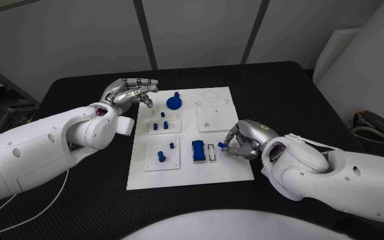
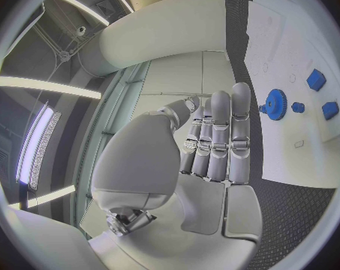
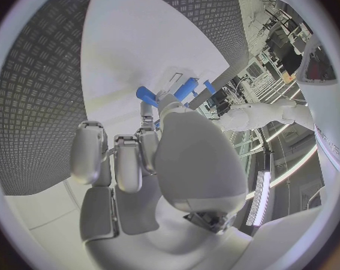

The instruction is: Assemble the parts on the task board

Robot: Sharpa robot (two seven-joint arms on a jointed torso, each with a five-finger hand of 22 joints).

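Observation:
The white task board (image 1: 228, 170) lies in the middle of the black table. On it stand a blue gear (image 1: 175, 103), a tall blue block (image 1: 197, 150) and small blue pegs (image 1: 164, 124) on raised white tiles. My right hand (image 1: 246, 138) moves above the board's right edge, its fingers curled, and pinches a small blue part (image 1: 221, 146) beside the block. The right wrist view has that part (image 3: 146, 95) at its fingertips. My left hand (image 1: 132, 91) hovers over the board's far left corner with fingers apart and nothing in it. The gear (image 2: 274, 104) lies past its straight fingers (image 2: 218, 135).
The black table (image 1: 88, 84) has bare room on both sides of the board. A white cable (image 1: 32, 212) trails off the near left. A white panel (image 1: 352, 56) and dark gear (image 1: 368, 126) stand off the table's right side.

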